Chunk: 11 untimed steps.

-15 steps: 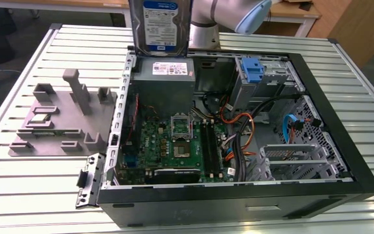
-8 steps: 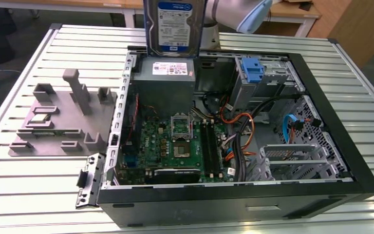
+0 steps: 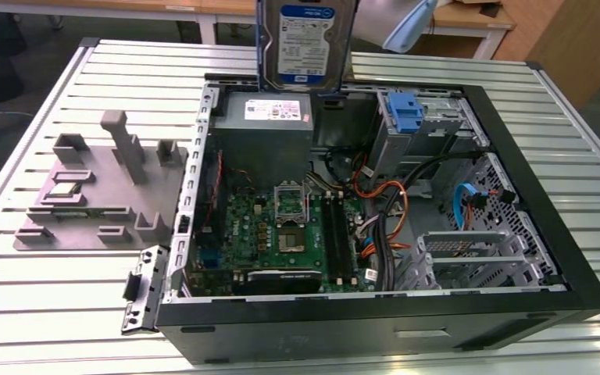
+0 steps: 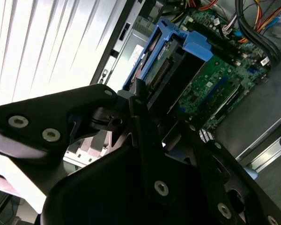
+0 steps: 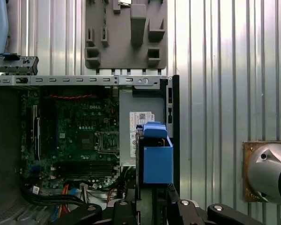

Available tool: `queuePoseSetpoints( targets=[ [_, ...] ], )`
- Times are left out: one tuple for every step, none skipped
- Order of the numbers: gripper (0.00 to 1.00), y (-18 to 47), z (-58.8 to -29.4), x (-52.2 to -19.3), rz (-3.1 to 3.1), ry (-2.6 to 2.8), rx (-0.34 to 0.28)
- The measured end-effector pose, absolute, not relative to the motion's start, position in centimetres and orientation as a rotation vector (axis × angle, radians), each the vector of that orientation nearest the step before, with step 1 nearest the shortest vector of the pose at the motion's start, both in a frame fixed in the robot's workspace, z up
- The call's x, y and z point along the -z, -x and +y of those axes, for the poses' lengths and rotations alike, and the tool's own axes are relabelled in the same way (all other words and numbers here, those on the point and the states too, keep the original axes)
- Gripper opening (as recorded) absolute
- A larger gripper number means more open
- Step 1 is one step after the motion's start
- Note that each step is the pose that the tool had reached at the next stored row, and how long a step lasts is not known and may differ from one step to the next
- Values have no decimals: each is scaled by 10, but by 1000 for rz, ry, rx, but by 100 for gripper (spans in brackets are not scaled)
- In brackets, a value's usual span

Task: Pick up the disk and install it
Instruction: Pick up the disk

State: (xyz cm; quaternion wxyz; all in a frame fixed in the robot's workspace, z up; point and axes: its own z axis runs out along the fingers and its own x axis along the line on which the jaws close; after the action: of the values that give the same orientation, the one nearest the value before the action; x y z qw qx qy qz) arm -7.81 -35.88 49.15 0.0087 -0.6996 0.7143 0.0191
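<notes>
Picking seems done: the gripper (image 4: 164,126) holds the disk (image 3: 303,39), with its jaws closed narrow on the blue carrier frame, as we see in both wrist views. In the exterior view the disk hangs upright at 12 o'clock, label toward the camera, over the grey power-supply box (image 3: 269,129) at the far side of the open computer case (image 3: 581,273). Installing is not yet done, we judge: the disk sits in no bay, and the metal drive cage (image 3: 467,258), at 4 o'clock inside the case, stands without it.
</notes>
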Motion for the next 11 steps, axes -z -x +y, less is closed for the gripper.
queuePoseSetpoints(
  targets=[
    [35, 75, -359, -492, 2232, 2186, -60],
    [35, 73, -359, -491, 2232, 2186, -60],
    [35, 71, -359, -491, 2232, 2186, -60],
    [35, 70, -359, -492, 2232, 2186, -60],
    [35, 70, -359, -491, 2232, 2186, -60],
    [35, 70, -359, -491, 2232, 2186, -60],
    [35, 70, -359, -491, 2232, 2185, -60],
    [35, 70, -359, -491, 2232, 2186, -60],
    [35, 70, -359, -491, 2232, 2186, -60],
    [35, 69, -359, -491, 2232, 2186, -60],
    [35, 69, -359, -491, 2232, 2186, -60]
  ],
)
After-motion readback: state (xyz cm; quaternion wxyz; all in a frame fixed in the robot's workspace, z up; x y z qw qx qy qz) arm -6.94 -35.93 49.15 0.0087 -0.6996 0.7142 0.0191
